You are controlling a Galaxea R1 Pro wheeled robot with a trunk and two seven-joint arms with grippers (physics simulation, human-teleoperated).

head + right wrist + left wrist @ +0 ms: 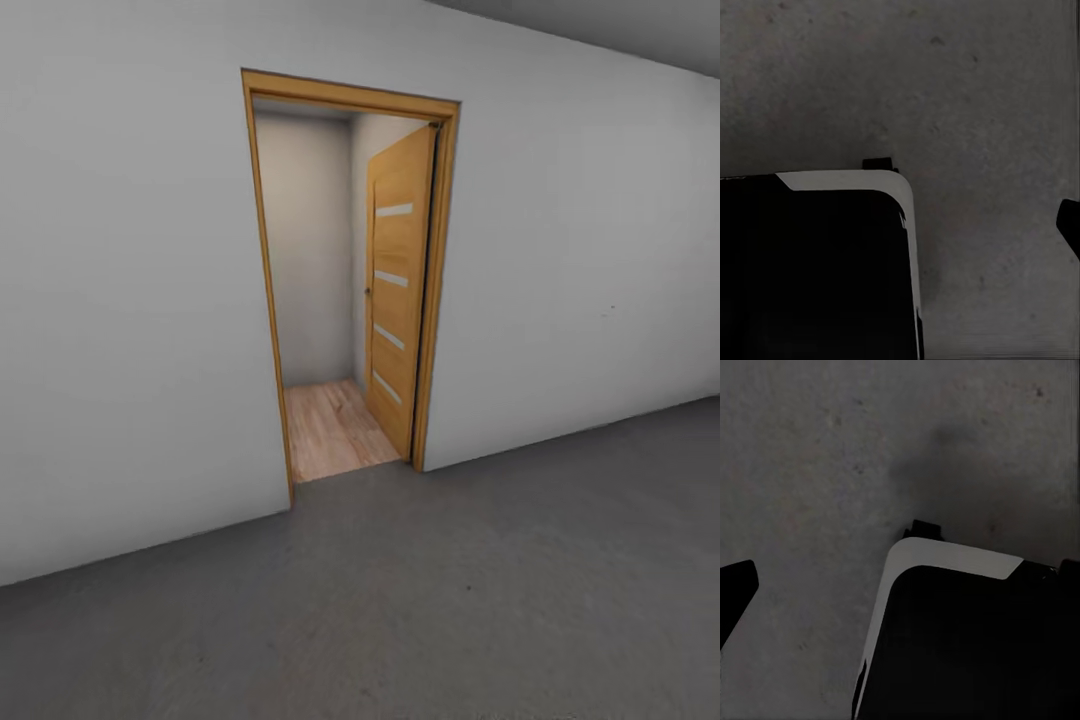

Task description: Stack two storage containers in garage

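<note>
Head view: a plain pale grey wall (130, 300) of the garage stands ahead, pierced by a doorway with a light wooden frame (262, 250). The wooden door (398, 290), set with four narrow pale horizontal panes, is swung open into the room beyond and lies against the right side of the opening. Through the doorway, a strip of light wood-plank flooring (335, 430) runs back to a pale far wall. On the near side of the threshold, the dark grey concrete floor (480, 600) spreads across the whole lower part of the view.

Left wrist view: the camera looks down on the rough concrete floor (832, 450). A black body with a pale rounded edge, the robot's base (967, 637), lies below the camera. A dark fingertip (735, 585) of the left gripper enters at the frame's edge; whether the jaws are spread or pressed together cannot be told.

Right wrist view: the same grey concrete floor (982, 90) and the black, pale-edged base (810, 270) appear. A dark fingertip (1069, 221) of the right gripper shows at the frame's margin; its state cannot be told either.
</note>
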